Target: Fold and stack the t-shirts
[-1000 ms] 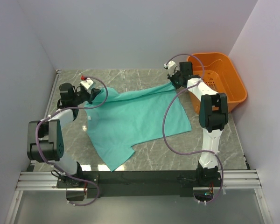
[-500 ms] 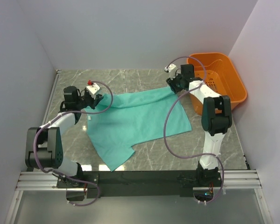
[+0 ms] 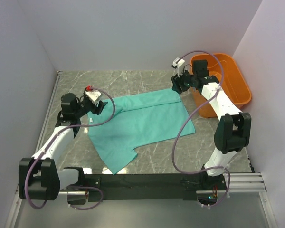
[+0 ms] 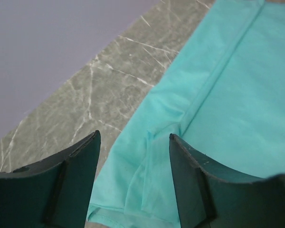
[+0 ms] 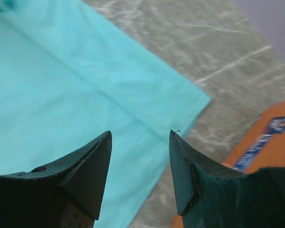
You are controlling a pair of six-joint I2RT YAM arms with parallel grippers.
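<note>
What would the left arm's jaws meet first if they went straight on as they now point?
Probably the rumpled edge of the teal t-shirt, straight ahead between the open jaws; depth is unclear.

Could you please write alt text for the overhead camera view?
A teal t-shirt lies spread on a marble table, the left hand near its far-left corner and the right hand near its far-right corner. An orange basket stands at the right.

This is a robotics lab test cell. Plain pale walls box in a marble-patterned table on its left, far and right sides. Two robot arms, left and right, stand at an aluminium rail along the near edge, trailing purple cables. A teal t-shirt and an orange basket sit on the table.
</note>
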